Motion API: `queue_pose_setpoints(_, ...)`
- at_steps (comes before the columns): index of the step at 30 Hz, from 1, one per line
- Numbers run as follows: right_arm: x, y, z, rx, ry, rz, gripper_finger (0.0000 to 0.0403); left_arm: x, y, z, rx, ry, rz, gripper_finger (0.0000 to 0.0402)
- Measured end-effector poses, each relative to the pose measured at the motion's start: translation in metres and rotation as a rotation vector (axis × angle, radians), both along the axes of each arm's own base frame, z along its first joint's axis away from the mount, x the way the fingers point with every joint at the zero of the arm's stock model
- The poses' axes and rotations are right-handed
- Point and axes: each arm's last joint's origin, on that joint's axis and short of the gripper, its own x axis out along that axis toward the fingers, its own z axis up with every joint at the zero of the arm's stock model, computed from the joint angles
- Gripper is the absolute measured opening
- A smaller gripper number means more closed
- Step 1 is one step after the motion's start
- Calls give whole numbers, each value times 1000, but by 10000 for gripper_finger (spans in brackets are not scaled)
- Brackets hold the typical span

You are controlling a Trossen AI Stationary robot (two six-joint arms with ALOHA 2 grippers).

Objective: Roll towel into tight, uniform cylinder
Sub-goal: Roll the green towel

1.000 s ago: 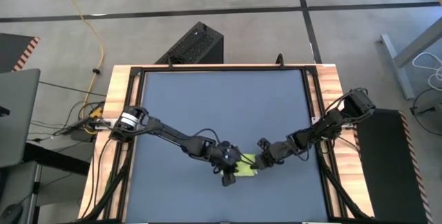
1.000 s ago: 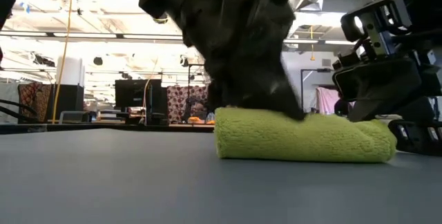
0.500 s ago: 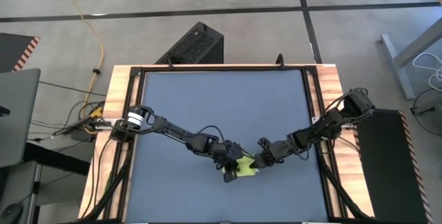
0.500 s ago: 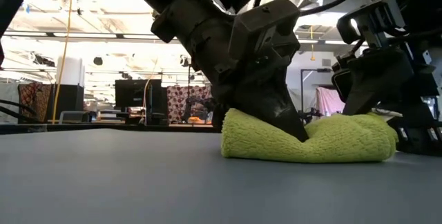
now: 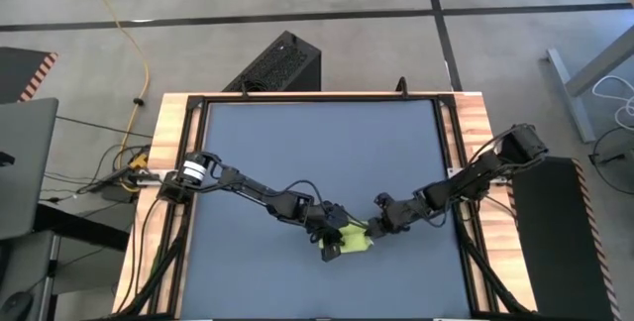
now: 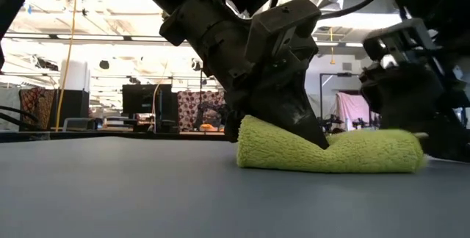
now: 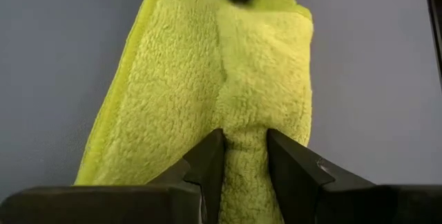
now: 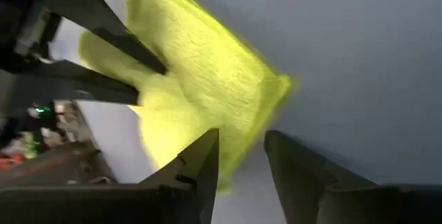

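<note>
Lime fleece, soft and light: the towel (image 5: 355,241) is seen bunched on the mat (image 5: 327,153) near its front edge. A ridge is pinched by the left gripper (image 7: 240,156). The right gripper (image 8: 240,156) is spread at the far end, gripping nothing. Best held along the fold; easily squashed.

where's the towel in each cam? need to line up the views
High view: towel low centre on the mat, between the two claws.
Low view: towel right of centre, lying on the mat.
Left wrist view: towel fills the centre.
Right wrist view: towel centre-left.
Shared landmark: the left claw, pinching a fold of the towel, seen in all four views.
</note>
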Motion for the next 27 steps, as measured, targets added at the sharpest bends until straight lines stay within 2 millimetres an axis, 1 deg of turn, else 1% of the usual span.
queue_pose_setpoints(3, -7, -2, 7, -29, 17, 20, 153, 0, 0, 0, -1, 1, 1, 103)
queue_pose_setpoints(8, -16, -6, 22, -60, -2, 47, 150, 0, 0, -1, -23, 11, 27, 103)
queue_pose_setpoints(11, -20, -3, 35, -88, -73, 101, 150, 0, 2, -1, -78, 32, 70, 103)
queue_pose_setpoints(14, -25, 7, 47, -155, -187, 227, 150, 1, 7, -1, -162, 60, 118, 103)
queue_pose_setpoints(17, -29, 21, 56, -313, -339, 388, 150, 3, 9, 0, -211, 67, 151, 103)
queue_pose_setpoints(20, -34, 37, 59, -516, -461, 536, 150, 3, 13, 0, -250, 82, 175, 103)
queue_pose_setpoints(24, -34, 49, 58, -744, -518, 632, 150, 4, 19, 0, -319, 116, 205, 103)
queue_pose_setpoints(27, -28, 58, 61, -917, -561, 750, 150, 5, 24, -1, -371, 142, 232, 103)
